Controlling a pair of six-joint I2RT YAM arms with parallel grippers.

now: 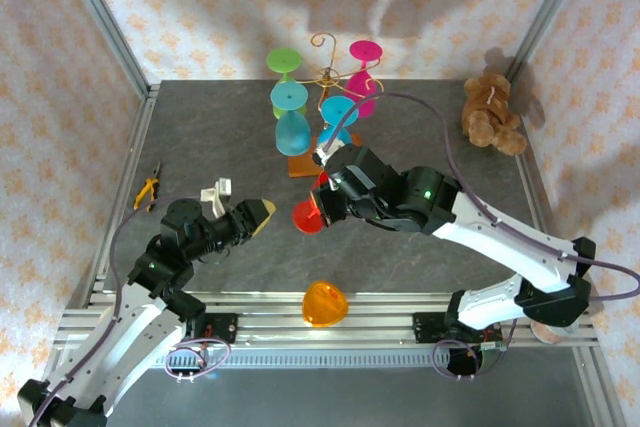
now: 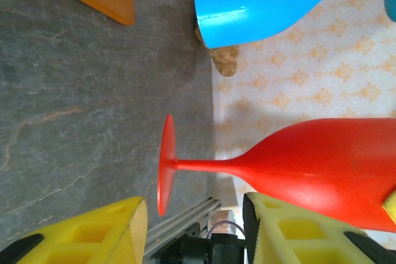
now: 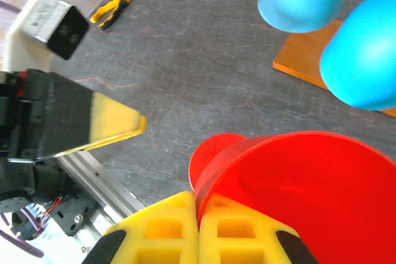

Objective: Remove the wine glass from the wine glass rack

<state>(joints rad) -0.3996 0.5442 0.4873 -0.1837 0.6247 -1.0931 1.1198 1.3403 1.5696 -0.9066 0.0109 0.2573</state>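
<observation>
In the overhead view, yellow-handled pliers [image 1: 148,188] lie on the grey table [image 1: 200,137] near the left edge. The left gripper [image 1: 258,215] sits left of centre in the lower half of the frame and points right. In the left wrist view its yellow fingers [image 2: 93,236] stand apart with a clear gap between them, so this claw is open and holds nothing. Just right of it, the red wine glass [image 1: 306,217] is off the rack near mid-frame, apart from the left fingertip. It is held upright with its foot toward the table, but the foot is clear of the table. The right gripper [image 1: 322,205] reaches in from the lower right. In the right wrist view its two yellow fingers [image 3: 161,233] press together at bottom centre on the rim of the red bowl, so this claw is closed and grips the red wine glass. At upper centre of the overhead view the wine glass rack [image 1: 328,75] stands on its orange-brown base [image 1: 300,165], directly above the right gripper in the frame. Green, magenta and blue glasses hang from its curled gold arms. A brown teddy bear [image 1: 492,113] sits at the upper right, against the wall.
</observation>
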